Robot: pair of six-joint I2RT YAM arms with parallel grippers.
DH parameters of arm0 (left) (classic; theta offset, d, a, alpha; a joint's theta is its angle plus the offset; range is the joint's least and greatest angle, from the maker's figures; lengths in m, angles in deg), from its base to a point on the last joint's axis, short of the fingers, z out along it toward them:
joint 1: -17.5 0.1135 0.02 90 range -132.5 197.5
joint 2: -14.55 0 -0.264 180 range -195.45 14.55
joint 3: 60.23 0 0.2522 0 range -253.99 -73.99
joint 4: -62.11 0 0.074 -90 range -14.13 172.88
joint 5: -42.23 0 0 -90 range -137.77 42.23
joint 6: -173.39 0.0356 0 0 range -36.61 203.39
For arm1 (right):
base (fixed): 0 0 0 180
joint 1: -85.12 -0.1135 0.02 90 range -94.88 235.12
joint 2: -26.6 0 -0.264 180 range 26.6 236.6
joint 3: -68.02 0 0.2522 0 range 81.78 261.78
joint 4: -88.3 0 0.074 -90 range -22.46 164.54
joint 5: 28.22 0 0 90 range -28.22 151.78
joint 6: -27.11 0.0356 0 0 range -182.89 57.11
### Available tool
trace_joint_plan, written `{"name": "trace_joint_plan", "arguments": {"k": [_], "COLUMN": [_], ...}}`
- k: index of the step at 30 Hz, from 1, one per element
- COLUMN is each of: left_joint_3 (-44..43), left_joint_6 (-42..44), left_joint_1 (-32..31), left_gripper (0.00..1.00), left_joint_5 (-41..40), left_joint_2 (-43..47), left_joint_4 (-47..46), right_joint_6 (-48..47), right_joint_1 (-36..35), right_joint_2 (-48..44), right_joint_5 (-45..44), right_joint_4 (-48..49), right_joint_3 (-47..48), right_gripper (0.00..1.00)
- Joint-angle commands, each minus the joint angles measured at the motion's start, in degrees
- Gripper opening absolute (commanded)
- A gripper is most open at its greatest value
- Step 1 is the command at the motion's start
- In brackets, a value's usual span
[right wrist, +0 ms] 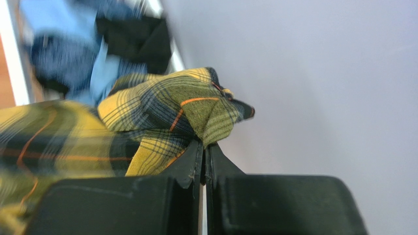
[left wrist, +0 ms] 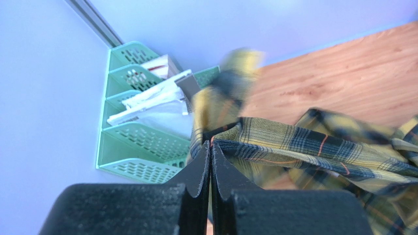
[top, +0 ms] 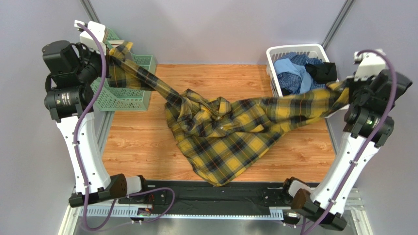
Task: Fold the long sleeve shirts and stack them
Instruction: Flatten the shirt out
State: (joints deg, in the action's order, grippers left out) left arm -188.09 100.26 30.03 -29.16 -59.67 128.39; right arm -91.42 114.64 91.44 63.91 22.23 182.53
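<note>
The stretched shirt spans the table from side to side: its bulk lies at the centre and reaches toward the near edge, one sleeve rises to the closed jaws of the left arm at far left, and the other rises to the closed jaws of the right arm at far right. A tiered tray rack with papers in it stands at the far-left corner, behind and below the left sleeve. A basket at the far-right corner, just behind the right sleeve, holds the other shirts.

Bright, even light; wrist views perhaps motion-blurred
</note>
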Motion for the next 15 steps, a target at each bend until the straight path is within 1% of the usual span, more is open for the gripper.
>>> {"name": "trace_joint_plan", "arguments": {"k": [1, 2, 3, 5, 6, 7, 8, 9, 10, 11, 12, 13, 14, 15], "left_joint_3": [0.7, 1.2, 2.6, 3.5, 4.3, 4.6, 4.6, 5.1, 5.8, 6.9, 9.5, 10.6, 11.4, 11.6], "left_joint_6": [-2.6, -2.3, -1.8, 0.9, 1.8, 3.9, 5.1, 6.8, 8.4, 10.9, 11.5, 12.0, 11.0, 9.9], "left_joint_1": [0.7, 0.7, 0.7, 0.7, 0.6, 0.4, -1.7, -3.6, -5.6, -10.7, -12.6, -16.1, -20.1, -21.4], "left_gripper": [0.0, 0.0, 0.0, 0.0, 0.0, 0.0, 0.0, 0.0, 0.0, 0.0, 0.0, 0.0, 0.0, 0.0], "left_joint_5": [5.3, 6.9, 8.2, 14.2, 16.8, 22.3, 24.2, 25.8, 26.3, 26.0, 25.6, 24.9, 24.5, 24.4], "left_joint_2": [1.5, 1.7, 1.7, 2.1, 2.2, 2.6, 2.8, 3.2, 4.4, 5.2, 6.1, 7.6, 7.9, 7.9], "left_joint_4": [-4.6, -4.3, -4.0, -1.9, -0.8, 1.8, 3.4, 5.0, 7.8, 8.3, 8.6, 8.4, 7.9, 7.4], "right_joint_6": [-11.1, -12.2, -15.4, -18.6, -21.0, -26.5, -28.2, -29.7, -32.5, -32.0, -31.4, -30.5, -29.7, -28.8], "right_joint_1": [0.8, 0.7, 0.8, 0.8, 0.7, 0.6, 0.5, 0.2, 0.1, -0.1, -0.5, -0.7, -1.1, -2.3], "right_joint_2": [-9.2, -12.6, -13.8, -16.0, -16.9, -16.7, -16.4, -15.0, -14.1, -13.3, -12.4, -11.2, -10.9, -10.8], "right_joint_5": [8.0, 7.6, 7.6, 8.3, 10.8, 12.6, 14.1, 18.2, 21.0, 23.8, 30.4, 34.3, 38.0, 45.4], "right_joint_4": [-8.9, -9.3, -9.7, -13.1, -15.3, -22.2, -24.8, -28.1, -34.7, -36.6, -38.2, -40.2, -40.0, -39.4], "right_joint_3": [-15.3, -18.3, -20.8, -27.5, -29.5, -30.3, -30.9, -30.0, -28.7, -26.8, -23.3, -21.6, -20.5, -19.3], "right_gripper": [0.0, 0.0, 0.0, 0.0, 0.04, 0.09, 0.21, 0.56, 0.7, 0.8, 0.91, 0.93, 0.95, 0.97]}}
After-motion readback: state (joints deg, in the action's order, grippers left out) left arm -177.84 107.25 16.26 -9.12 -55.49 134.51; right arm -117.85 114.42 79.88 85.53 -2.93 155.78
